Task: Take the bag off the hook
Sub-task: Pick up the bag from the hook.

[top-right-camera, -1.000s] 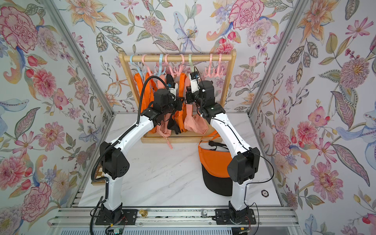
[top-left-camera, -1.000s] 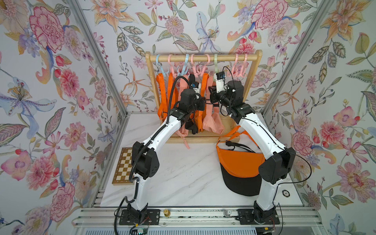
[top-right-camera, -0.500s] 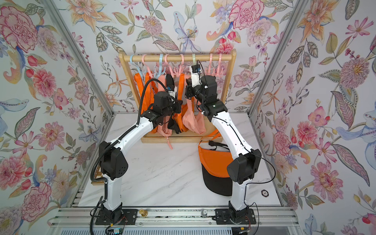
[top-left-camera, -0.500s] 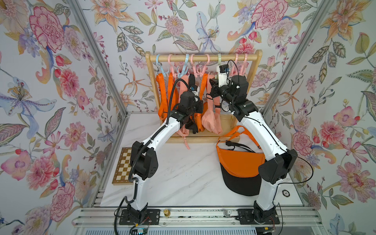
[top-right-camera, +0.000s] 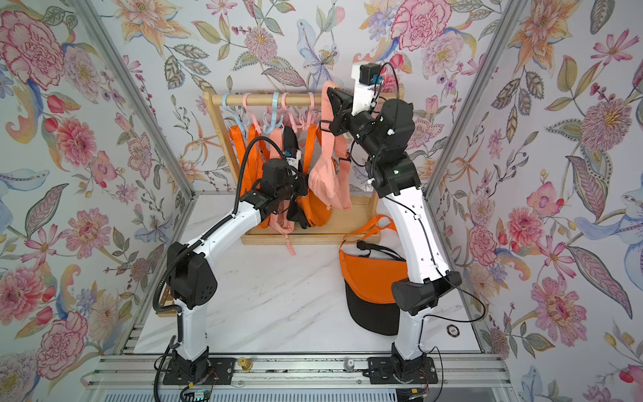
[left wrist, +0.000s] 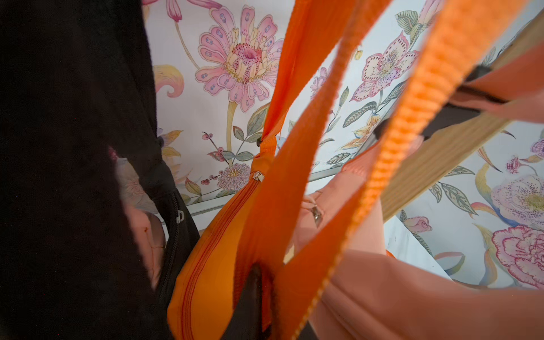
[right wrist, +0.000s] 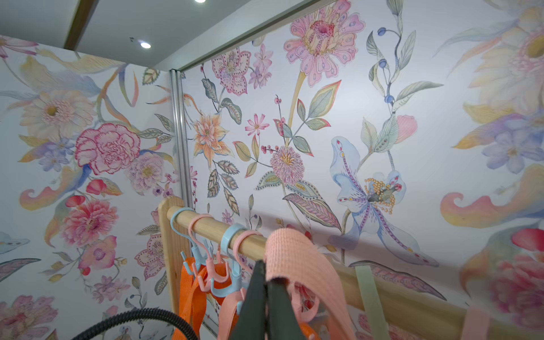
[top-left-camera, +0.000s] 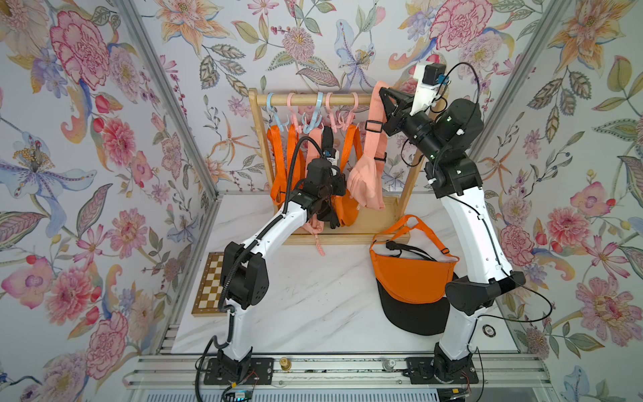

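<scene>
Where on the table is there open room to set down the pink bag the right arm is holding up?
Best: the bare marble table middle, between the left arm, the rack base and the orange bag. The front strip is also free. Crowded: under the hanging bags, and the right side.

No lettering, brand, number or sign can be read anywhere; the small round disc [top-left-camera: 489, 330] at the marble tabletop's [top-left-camera: 313, 296] edge bears a mark too small to make out

Peach bag [top-left-camera: 365, 188], floral wallppr [top-left-camera: 87, 156]
</scene>
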You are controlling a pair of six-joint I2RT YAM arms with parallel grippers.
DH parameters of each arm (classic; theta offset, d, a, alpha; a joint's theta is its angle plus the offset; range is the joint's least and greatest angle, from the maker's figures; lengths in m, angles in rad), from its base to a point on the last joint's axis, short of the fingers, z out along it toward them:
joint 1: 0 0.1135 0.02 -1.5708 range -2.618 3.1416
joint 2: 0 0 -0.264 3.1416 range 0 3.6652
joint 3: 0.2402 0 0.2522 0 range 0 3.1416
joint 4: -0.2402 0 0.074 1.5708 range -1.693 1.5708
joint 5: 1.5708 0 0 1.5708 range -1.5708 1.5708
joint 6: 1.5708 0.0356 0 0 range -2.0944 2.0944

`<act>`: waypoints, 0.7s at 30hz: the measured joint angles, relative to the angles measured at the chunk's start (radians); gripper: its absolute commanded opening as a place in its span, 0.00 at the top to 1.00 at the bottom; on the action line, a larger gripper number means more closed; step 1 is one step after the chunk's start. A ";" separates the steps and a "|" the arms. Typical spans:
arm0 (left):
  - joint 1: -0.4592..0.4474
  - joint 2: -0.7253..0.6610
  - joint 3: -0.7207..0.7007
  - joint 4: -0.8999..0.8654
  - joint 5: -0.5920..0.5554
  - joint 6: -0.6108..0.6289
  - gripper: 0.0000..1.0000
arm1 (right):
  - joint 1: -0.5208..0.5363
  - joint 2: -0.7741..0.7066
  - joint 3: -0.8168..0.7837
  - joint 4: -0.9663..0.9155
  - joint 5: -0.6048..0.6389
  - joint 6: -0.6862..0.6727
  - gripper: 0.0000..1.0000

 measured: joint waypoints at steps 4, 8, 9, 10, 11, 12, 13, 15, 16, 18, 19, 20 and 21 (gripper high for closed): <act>0.000 -0.004 0.000 -0.002 -0.003 0.000 0.83 | 0.012 -0.033 -0.063 -0.008 -0.089 0.048 1.00; 0.003 -0.020 -0.002 -0.012 -0.007 -0.001 0.73 | 0.044 -0.085 -0.181 -0.030 -0.153 0.071 1.00; 0.005 -0.030 -0.005 -0.014 -0.007 -0.001 0.76 | 0.051 -0.102 -0.213 -0.034 -0.169 0.074 1.00; 0.006 -0.040 -0.010 -0.015 -0.007 0.000 0.79 | 0.058 -0.118 -0.243 -0.038 -0.183 0.077 1.00; 0.008 -0.050 -0.013 -0.016 -0.007 0.003 0.80 | 0.061 -0.129 -0.259 -0.041 -0.195 0.078 1.00; 0.010 -0.062 -0.015 -0.016 -0.007 0.003 0.80 | 0.066 -0.139 -0.269 -0.044 -0.203 0.080 1.00; 0.012 -0.073 -0.015 -0.017 -0.007 0.003 0.79 | 0.066 -0.146 -0.269 -0.049 -0.210 0.081 1.00; 0.014 -0.094 -0.015 -0.017 -0.007 0.001 0.78 | 0.064 -0.159 -0.269 -0.052 -0.213 0.081 1.00; 0.015 -0.107 -0.020 -0.012 -0.007 -0.001 0.79 | 0.061 -0.166 -0.269 -0.052 -0.219 0.081 1.00; 0.015 -0.132 -0.040 -0.001 -0.006 -0.004 0.83 | 0.055 -0.173 -0.255 -0.060 -0.227 0.081 1.00; 0.015 -0.147 -0.056 0.005 -0.006 -0.008 0.84 | 0.051 -0.173 -0.240 -0.064 -0.228 0.080 1.00; 0.015 -0.159 -0.070 0.005 -0.006 -0.012 0.85 | 0.048 -0.171 -0.226 -0.070 -0.228 0.080 1.00; 0.015 -0.170 -0.084 0.005 -0.006 -0.016 0.85 | 0.043 -0.166 -0.204 -0.077 -0.227 0.080 1.00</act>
